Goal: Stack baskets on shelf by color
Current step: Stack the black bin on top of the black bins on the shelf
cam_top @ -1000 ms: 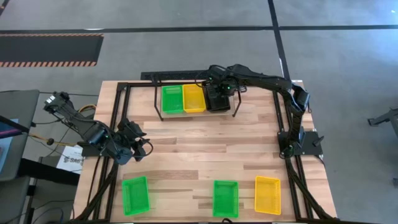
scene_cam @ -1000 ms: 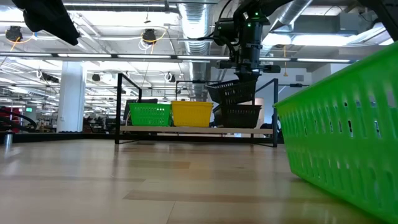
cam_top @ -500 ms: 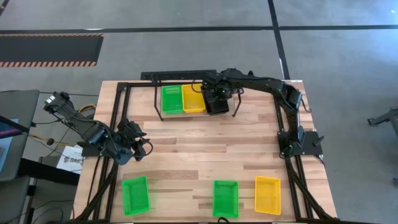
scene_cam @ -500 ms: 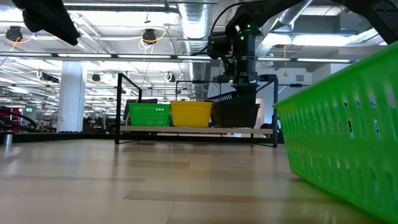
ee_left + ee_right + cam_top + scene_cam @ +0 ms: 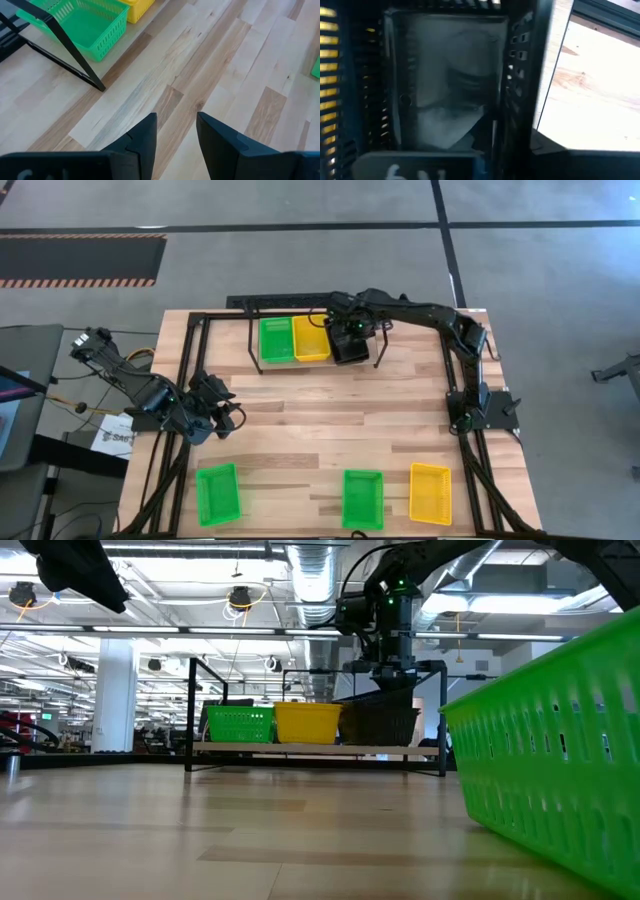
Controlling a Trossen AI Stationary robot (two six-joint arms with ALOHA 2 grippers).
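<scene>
Upper centre, the right gripper seats a black basket on the shelf; finger state unclear. Release squarely before lifting. Left gripper waits, fingers apart.

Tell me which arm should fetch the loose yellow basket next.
Right, probably. The yellow basket lies at the table's near edge on the right arm's side, beside its base. The right gripper is over the black baskets on the shelf. The left gripper waits, open, farther from it.
</scene>
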